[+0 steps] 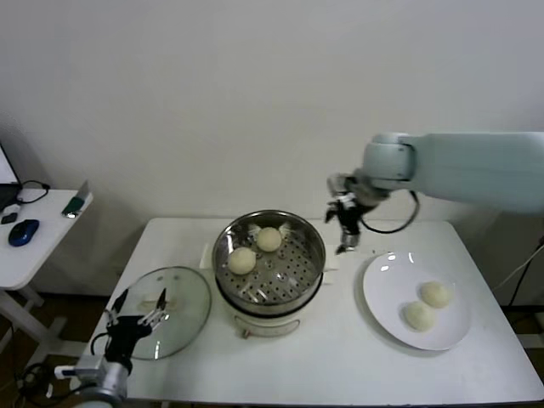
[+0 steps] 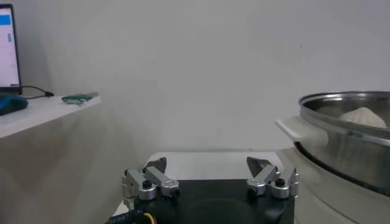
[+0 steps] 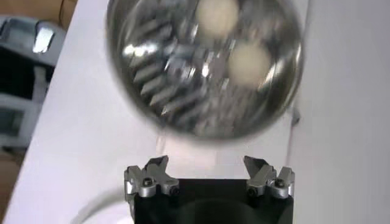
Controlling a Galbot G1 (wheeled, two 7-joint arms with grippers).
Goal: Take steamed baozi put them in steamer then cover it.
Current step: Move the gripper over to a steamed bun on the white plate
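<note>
The steamer (image 1: 316,255) stands mid-table, open, on its cream base. Two baozi lie on its perforated tray, one at the back (image 1: 269,239) and one nearer the left (image 1: 242,260). Two more baozi (image 1: 435,294) (image 1: 419,315) lie on the white plate (image 1: 387,293) at the right. My right gripper (image 1: 344,229) is open and empty, in the air between the steamer's right rim and the plate. The right wrist view shows the steamer (image 3: 146,91) with both baozi (image 3: 218,13) (image 3: 249,61). My left gripper (image 1: 138,310) is open and empty over the glass lid (image 1: 183,306) at the left.
A side table (image 1: 34,246) at the far left holds a blue mouse (image 1: 24,231), a cable and a small green object (image 1: 76,204). The wall runs close behind the table. In the left wrist view the steamer's rim and handle (image 2: 298,129) are close by.
</note>
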